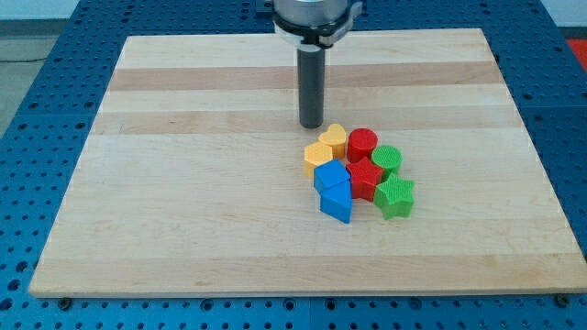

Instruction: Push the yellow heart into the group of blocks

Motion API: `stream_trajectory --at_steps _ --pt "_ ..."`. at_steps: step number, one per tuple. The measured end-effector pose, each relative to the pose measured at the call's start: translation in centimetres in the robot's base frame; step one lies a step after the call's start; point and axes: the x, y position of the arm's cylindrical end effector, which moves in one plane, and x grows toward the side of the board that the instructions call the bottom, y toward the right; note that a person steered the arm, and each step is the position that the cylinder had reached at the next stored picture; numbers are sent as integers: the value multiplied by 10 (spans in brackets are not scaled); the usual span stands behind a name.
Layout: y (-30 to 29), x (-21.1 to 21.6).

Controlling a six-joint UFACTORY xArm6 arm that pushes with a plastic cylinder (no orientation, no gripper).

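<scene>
The yellow heart [335, 137] sits at the top left of a tight group of blocks, touching the red cylinder [361, 144] on its right. Below it lies a yellow hexagon-like block [317, 156]. The group also holds a green cylinder [386, 159], a red star-like block [365, 177], a green star-like block [395, 196] and two blue blocks [332, 176] [337, 201]. My tip [312, 126] stands just up and left of the yellow heart, a small gap away from it.
The wooden board [183, 183] lies on a blue perforated table [37, 110]. The arm's grey mount [312, 18] hangs over the board's top edge.
</scene>
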Motion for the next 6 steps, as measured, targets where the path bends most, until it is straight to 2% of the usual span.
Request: stream_trajectory --at_steps 4,6 --pt "38 36" --pt "43 30"
